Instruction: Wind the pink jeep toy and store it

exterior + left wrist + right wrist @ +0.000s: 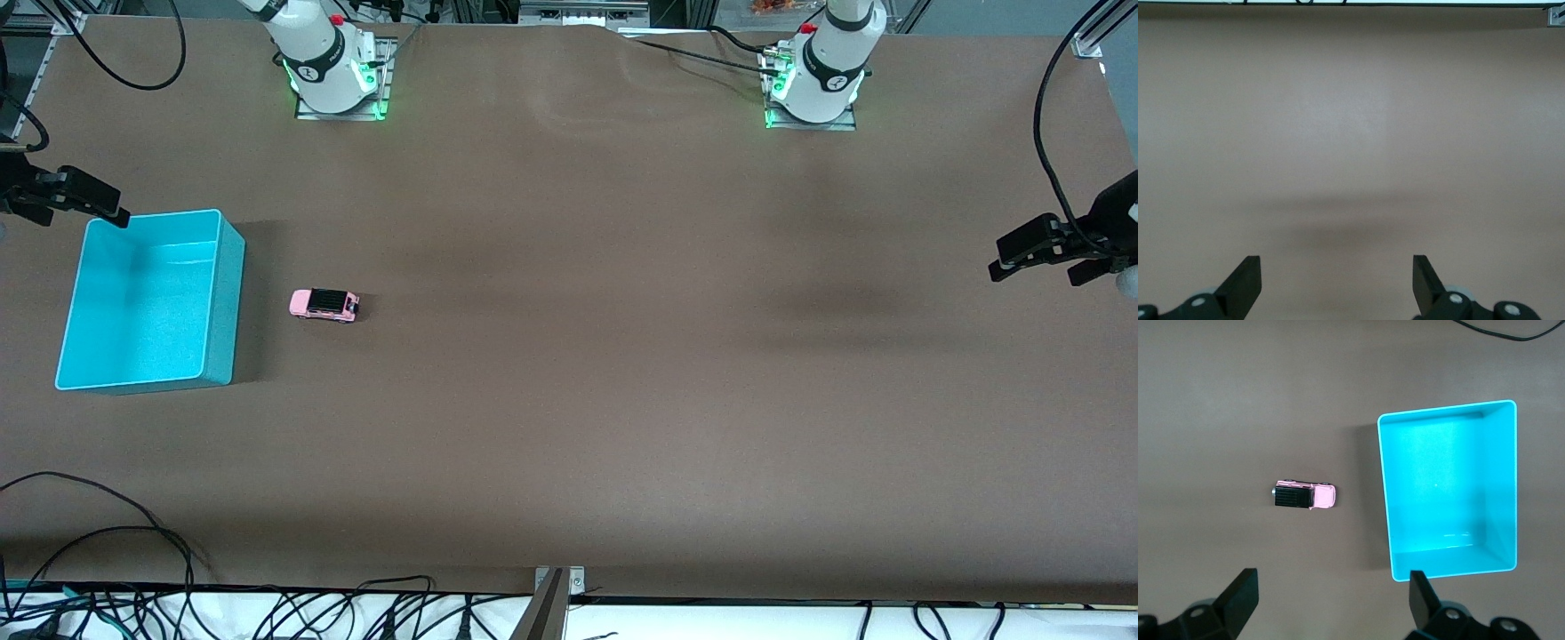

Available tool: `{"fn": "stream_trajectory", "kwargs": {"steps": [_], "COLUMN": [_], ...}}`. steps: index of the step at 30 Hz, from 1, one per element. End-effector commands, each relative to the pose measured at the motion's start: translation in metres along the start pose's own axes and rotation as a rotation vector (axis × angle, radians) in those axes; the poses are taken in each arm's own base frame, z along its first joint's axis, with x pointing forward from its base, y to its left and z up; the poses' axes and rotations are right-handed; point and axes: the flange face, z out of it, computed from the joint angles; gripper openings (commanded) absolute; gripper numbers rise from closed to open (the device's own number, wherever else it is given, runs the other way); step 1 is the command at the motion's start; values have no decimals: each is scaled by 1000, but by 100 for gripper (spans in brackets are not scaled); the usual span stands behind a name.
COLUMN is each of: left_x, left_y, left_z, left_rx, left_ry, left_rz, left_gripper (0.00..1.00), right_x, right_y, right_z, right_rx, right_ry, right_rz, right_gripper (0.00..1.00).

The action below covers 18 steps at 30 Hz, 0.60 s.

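The pink jeep toy [324, 305] sits on its wheels on the brown table [622, 356], toward the right arm's end, with no gripper touching it. In the right wrist view the toy [1305, 495] lies on the bare surface well clear of the two dark fingers [1238, 597], which stand wide apart with nothing between them. The right gripper [80, 200] hangs over the table at the corner of the turquoise bin [227, 293] that lies farthest from the front camera, its jaws open and empty. The bin stands just beside the toy, closer to the right arm's end of the table, and its inside [1438, 487] shows only its plain turquoise floor. The left gripper [1053, 253] waits over the left arm's end of the table, well apart from toy and bin; its fingers [1245, 283] are spread wide over bare tabletop and hold nothing.
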Motion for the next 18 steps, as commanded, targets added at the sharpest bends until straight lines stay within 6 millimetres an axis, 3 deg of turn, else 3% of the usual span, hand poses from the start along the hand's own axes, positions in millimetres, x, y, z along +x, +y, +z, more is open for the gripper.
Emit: {"fn": "stream_trajectory", "kwargs": {"steps": [1,18], "left_x": [-4,-4], "left_y": [-1,-1], "left_z": [-2,-2], "left_rx": [21,21], "left_ry": [-5,-5], "left_rz": [22,22], "left_gripper": [100,100], "right_x": [2,9], "right_y": [1,-4], "right_z": [-3,2], "right_rx": [6,4], "right_ry": [11,19], "right_rz": [-3,-7], "right_gripper": [100,100]}}
